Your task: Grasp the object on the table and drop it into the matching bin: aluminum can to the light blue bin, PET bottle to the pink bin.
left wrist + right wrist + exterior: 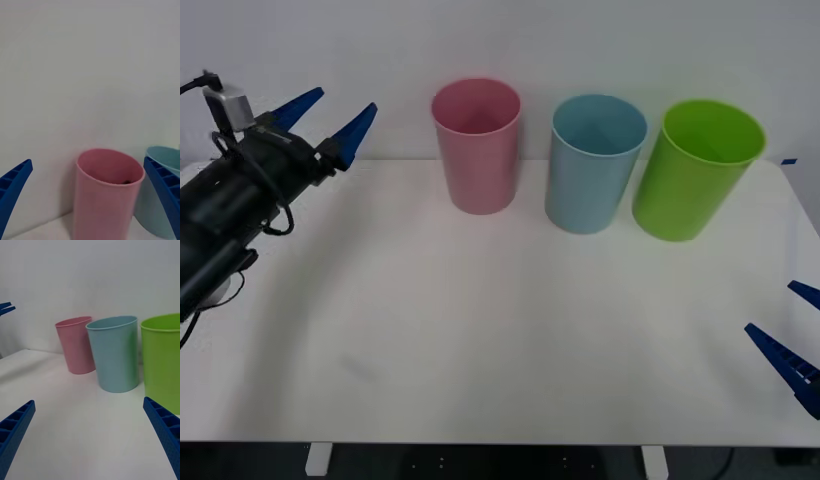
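Front view: left end effector [333, 117] wide open, empty.

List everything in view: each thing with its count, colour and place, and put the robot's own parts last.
Tall pink plastic round bin: one, pink, far side of the table, leftmost of three; something small and dark shows just inside its rim in the left wrist view, too little to identify.
Tall light blue plastic round bin: one, pale blue, middle of the row.
Tall lime green plastic round bin: one, lime green, rightmost.
Wide white flat table: one, white, beneath the bins.
Left gripper: one, blue ribbed fingers, open, raised at the far left, left of the pink bin.
Right gripper: one, blue fingers, open, low at the right edge.
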Controlling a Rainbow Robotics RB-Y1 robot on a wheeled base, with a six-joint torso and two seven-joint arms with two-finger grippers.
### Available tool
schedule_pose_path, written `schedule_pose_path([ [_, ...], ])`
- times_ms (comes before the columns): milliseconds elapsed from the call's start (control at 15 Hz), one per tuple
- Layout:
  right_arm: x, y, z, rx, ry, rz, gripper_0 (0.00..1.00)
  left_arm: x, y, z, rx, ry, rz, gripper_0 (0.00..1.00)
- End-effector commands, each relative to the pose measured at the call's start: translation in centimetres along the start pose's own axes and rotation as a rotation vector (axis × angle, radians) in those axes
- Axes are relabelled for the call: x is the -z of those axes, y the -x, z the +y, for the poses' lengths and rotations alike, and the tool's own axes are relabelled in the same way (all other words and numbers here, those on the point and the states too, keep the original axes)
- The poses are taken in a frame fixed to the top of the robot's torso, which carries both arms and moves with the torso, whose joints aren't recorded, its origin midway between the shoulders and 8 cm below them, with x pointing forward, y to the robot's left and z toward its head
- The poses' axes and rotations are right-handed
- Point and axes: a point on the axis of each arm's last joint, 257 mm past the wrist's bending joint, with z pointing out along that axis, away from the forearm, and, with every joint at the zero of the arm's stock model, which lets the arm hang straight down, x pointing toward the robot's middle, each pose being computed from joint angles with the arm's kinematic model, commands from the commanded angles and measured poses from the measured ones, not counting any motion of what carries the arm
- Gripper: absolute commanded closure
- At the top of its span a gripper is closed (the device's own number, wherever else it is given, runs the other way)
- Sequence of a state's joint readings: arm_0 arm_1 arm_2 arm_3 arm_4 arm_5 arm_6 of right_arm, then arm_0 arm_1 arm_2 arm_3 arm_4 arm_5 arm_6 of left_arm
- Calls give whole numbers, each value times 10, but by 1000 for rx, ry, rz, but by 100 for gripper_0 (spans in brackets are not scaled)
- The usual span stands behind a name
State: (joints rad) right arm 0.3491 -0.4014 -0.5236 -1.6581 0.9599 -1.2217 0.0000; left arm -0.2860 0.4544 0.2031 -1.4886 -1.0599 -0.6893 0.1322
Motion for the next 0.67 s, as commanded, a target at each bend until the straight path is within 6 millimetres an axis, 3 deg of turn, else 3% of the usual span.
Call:
schedule_pose_path([
  [67, 0, 0, 0, 0, 0, 0, 0, 46, 4, 7, -26, 1, 7, 0],
  [333, 0, 0, 0, 0, 0, 0, 0, 110, 2, 6, -81, 6, 50, 0],
  [667, 0, 0, 0, 0, 0, 0, 0, 173, -11, -1, -154, -34, 139, 0],
])
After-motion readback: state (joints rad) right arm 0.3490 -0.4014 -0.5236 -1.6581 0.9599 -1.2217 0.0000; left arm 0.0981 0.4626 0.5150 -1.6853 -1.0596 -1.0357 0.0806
